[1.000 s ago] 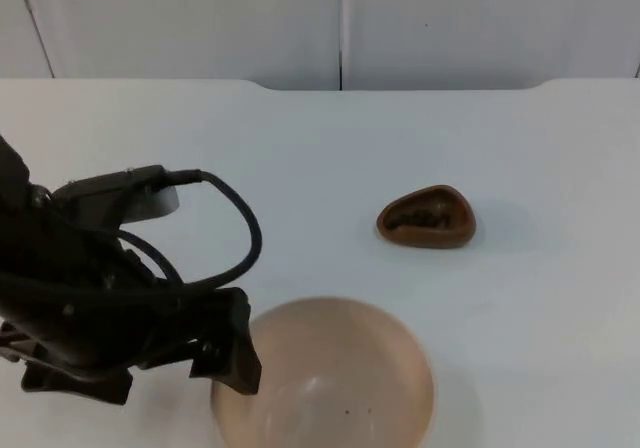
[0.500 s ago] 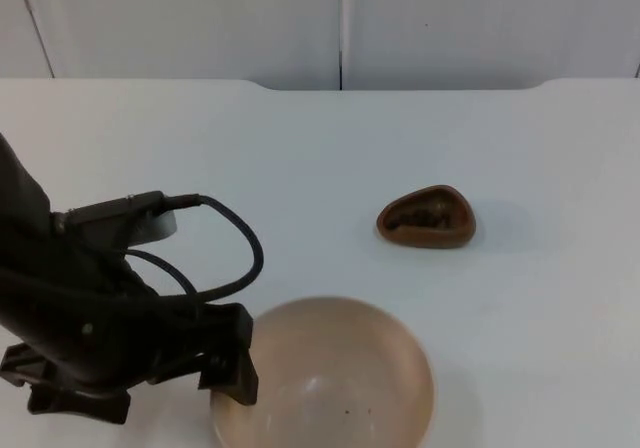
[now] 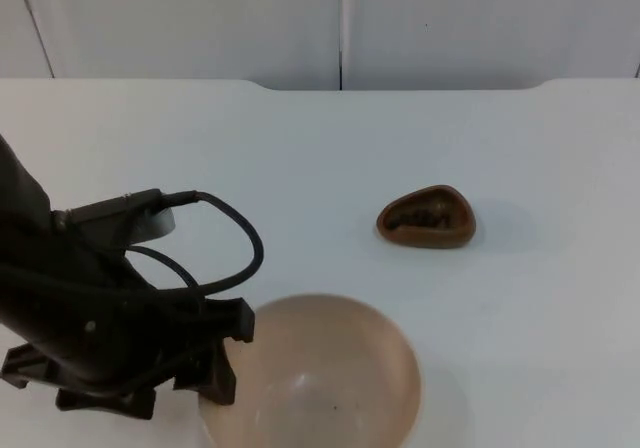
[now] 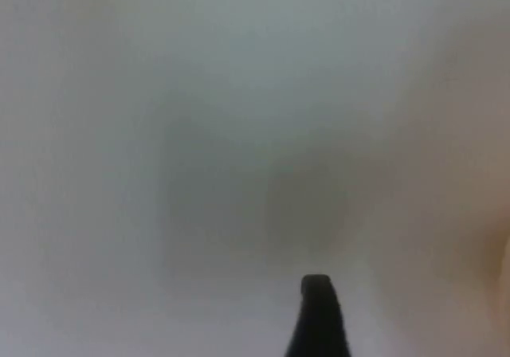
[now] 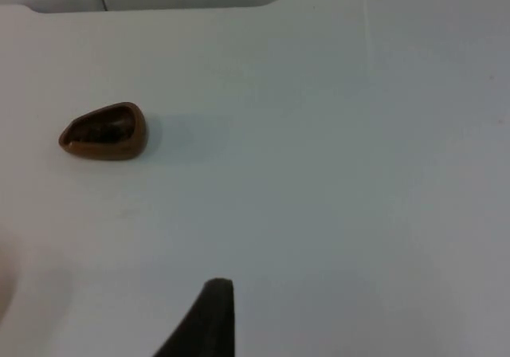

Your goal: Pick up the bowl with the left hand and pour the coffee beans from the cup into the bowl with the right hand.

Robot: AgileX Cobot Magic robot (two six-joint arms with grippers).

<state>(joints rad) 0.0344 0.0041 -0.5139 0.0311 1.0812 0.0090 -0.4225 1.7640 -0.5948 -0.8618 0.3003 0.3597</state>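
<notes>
Beige and wide, the bowl (image 3: 315, 378) sits on the white tabletop (image 3: 400, 138), with the left gripper (image 3: 215, 363) at its rim; whether its jaws grip the rim I cannot tell. Well beyond the bowl, toward the partition wall (image 3: 200, 23), stands the brown cup (image 3: 427, 217) with coffee beans (image 3: 420, 216) inside. The right arm waits, its black fingertip (image 5: 209, 321) above bare tabletop, apart from the cup.

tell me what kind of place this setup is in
Probably a lab test bench, not a kitchen: a bare white table ending at a grey partition wall, with just a bowl and a small brown cup.
</notes>
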